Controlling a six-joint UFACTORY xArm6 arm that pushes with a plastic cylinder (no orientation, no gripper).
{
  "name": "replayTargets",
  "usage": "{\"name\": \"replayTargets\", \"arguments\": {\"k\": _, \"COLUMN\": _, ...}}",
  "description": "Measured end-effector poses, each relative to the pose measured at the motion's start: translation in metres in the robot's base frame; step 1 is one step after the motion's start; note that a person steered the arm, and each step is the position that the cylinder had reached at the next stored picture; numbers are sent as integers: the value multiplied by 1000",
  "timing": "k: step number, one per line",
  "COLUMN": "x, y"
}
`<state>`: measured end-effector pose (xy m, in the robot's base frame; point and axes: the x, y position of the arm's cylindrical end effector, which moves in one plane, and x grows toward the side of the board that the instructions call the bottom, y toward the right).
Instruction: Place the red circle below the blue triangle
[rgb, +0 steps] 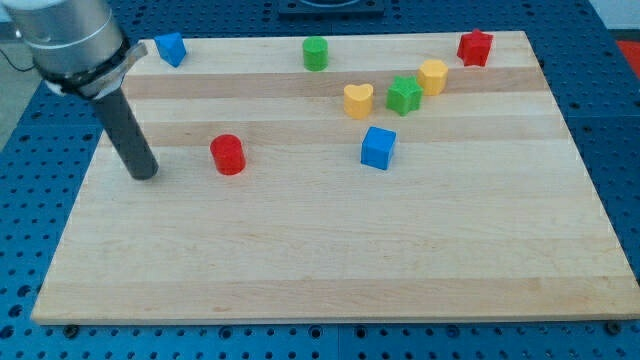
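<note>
Between tip (146, 174) and blue triangle (172, 48), bare board (300, 260)

One cam only, set high at the near side of the wooden board (330, 270), looking down and fwd toward its far edge. Mid-range: whole board in frame, blue perforated table (620, 150) around it.

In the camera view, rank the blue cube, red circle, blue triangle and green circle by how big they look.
1. blue cube
2. red circle, close behind it
3. blue triangle and green circle, too alike to split; both sit farther up the board, so distance may shrink them.
</note>
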<state>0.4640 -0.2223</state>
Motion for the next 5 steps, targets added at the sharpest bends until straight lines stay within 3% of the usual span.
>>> {"name": "replayTargets", "arguments": {"k": 1, "x": 28, "y": 55}}
{"name": "replayTargets", "arguments": {"k": 2, "x": 22, "y": 120}}
{"name": "replayTargets", "arguments": {"k": 3, "x": -12, "y": 138}}
{"name": "replayTargets", "arguments": {"k": 5, "x": -45, "y": 49}}
